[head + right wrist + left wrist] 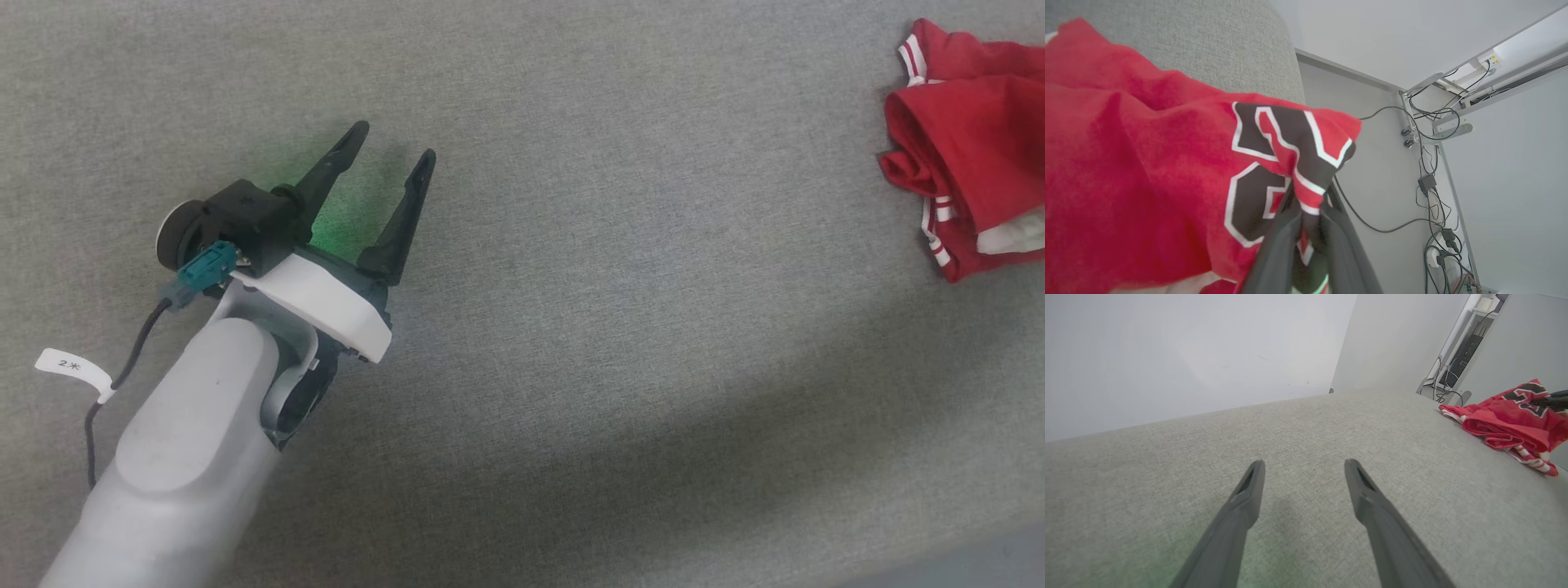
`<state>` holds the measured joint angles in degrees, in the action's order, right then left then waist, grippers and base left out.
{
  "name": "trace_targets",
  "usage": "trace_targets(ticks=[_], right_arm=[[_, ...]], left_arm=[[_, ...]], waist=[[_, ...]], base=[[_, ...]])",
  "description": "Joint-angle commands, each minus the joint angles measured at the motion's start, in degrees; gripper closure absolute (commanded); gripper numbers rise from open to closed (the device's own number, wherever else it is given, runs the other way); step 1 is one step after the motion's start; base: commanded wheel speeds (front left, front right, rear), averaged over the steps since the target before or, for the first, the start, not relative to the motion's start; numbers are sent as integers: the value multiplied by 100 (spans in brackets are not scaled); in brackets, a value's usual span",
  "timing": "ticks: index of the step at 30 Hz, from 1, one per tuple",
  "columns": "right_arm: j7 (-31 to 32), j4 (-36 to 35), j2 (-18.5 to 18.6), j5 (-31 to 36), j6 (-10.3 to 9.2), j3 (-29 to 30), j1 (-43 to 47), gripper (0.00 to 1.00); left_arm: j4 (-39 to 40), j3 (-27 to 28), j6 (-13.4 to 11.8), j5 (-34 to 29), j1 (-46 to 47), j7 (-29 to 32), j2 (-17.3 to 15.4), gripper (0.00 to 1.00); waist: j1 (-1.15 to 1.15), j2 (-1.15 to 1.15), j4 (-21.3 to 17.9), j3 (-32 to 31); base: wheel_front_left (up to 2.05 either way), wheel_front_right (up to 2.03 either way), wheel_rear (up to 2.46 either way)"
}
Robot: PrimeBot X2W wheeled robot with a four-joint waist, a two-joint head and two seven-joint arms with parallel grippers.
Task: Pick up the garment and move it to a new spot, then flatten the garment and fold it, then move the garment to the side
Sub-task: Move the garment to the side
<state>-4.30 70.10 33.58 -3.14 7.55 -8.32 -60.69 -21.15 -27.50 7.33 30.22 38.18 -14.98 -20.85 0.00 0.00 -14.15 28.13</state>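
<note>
1. Nearest to me is my left hand [393,140]. Its two dark fingers are spread wide with nothing between them, and it is poised over a bare stretch of the grey worktop [612,327]. A faint green glow falls on the surface under the fingers.
2. My right hand [1308,216] is closed narrow on the garment [1147,163]. A fold of red cloth carrying the black, white-edged number is pinched between its fingers. The rest of the cloth drapes away to the left in that wrist view.
3. In the head view the garment lies bunched at the far right of the worktop, well apart from my left hand. Some striped trim and a patch of white show among the red folds. From the left wrist view it sits close to the worktop's edge. Most of it appears to rest on the surface, and only the pinched part looks raised.
4. Past the worktop's edge are pale walls and loose cables [1429,188] hanging down a metal frame.
5. I judge the task to be at its very start. The grip for the pick-up is made, but the garment is crumpled and not yet carried anywhere.
6. Left to do: move it to a new spot, spread it flat, fold it, and set it aside. My free left hand will likely be needed for the flattening.
</note>
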Motion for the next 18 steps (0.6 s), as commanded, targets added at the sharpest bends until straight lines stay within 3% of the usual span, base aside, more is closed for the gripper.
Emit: trace_targets(ticks=[1, 4, 6, 8, 18], right_arm=[[-71, 62, -72, 109, -13, 46, -92, 74], [-137, 154, -97, 231, -13, 114, -146, 51], [-158, 185, -125, 312, -13, 171, -181, 5], [-188, 189, -163, 361, -13, 163, -182, 0], [-462, 277, -364, 394, -13, 146, -140, 0]], left_arm=[[-24, -16, 17, 21, 123, -24, 11, 0], [-13, 28, 17, 32, 106, -24, 16, 0], [-3, 55, 17, 43, 86, -25, 22, 0], [7, 69, 17, 34, 67, -25, 20, 0], [200, 348, 17, -1, -295, -25, 35, 0]], waist=[[0, 0, 22, -7], [0, 0, 50, -32], [0, 0, 79, -76], [0, 0, 92, -104], [0, 0, 316, -580]], base=[[0, 0, 0], [0, 0, 0], [0, 0, 0], [0, 0, 0], [0, 0, 0]])
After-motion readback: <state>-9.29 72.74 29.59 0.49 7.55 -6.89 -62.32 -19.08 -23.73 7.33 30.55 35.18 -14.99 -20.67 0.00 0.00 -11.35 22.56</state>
